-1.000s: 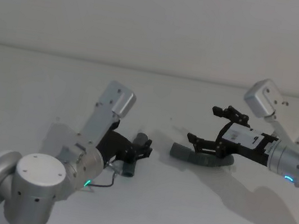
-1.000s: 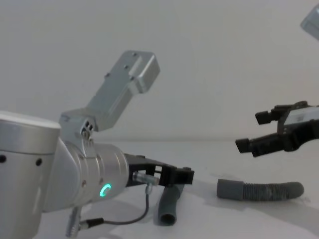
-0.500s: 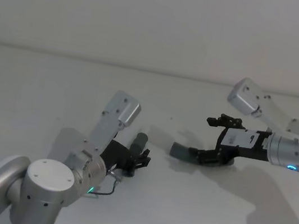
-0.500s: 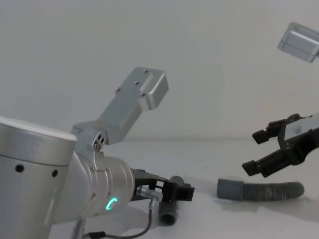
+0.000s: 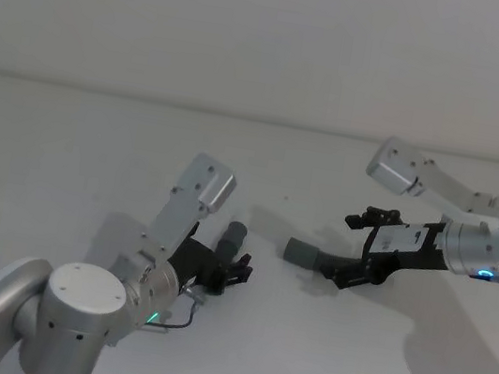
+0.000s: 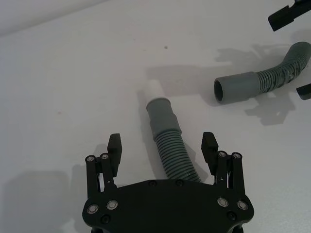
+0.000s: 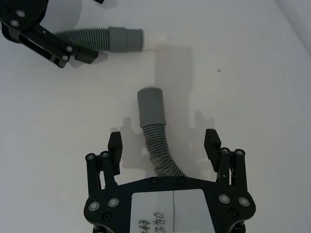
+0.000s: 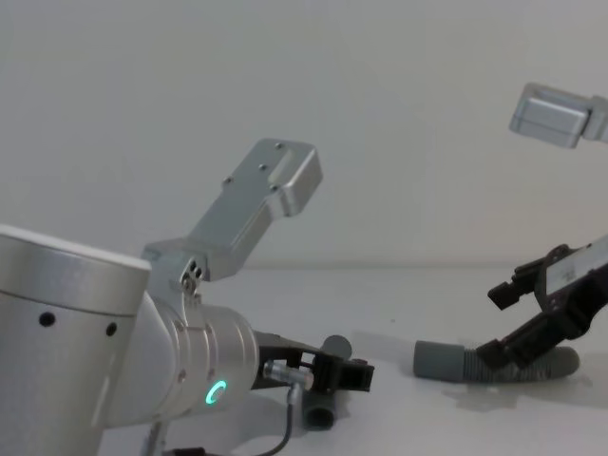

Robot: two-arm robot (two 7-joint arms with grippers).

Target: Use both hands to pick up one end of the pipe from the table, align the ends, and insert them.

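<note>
Two dark grey ribbed pipe pieces lie apart on the white table (image 5: 66, 148). The short piece (image 6: 170, 150) has a grey cuff (image 6: 160, 114) with a white tip. My left gripper (image 6: 162, 143) is open and low over it, one finger on each side of the ribbed body; it also shows in the head view (image 5: 234, 270) and the chest view (image 8: 347, 372). The longer curved piece (image 7: 158, 145) ends in an open cuff (image 7: 150, 107) that faces the short piece. My right gripper (image 7: 163, 140) is open and straddles its ribbed part, also seen from the head (image 5: 353, 251) and chest (image 8: 494, 323).
A thin dark cable (image 5: 173, 319) hangs in a loop from my left wrist. The table runs to a plain pale wall (image 5: 273, 39) behind.
My right gripper has come down from above the longer piece until its open fingers straddle it. My left gripper has shifted a little over the short piece and stays open.
</note>
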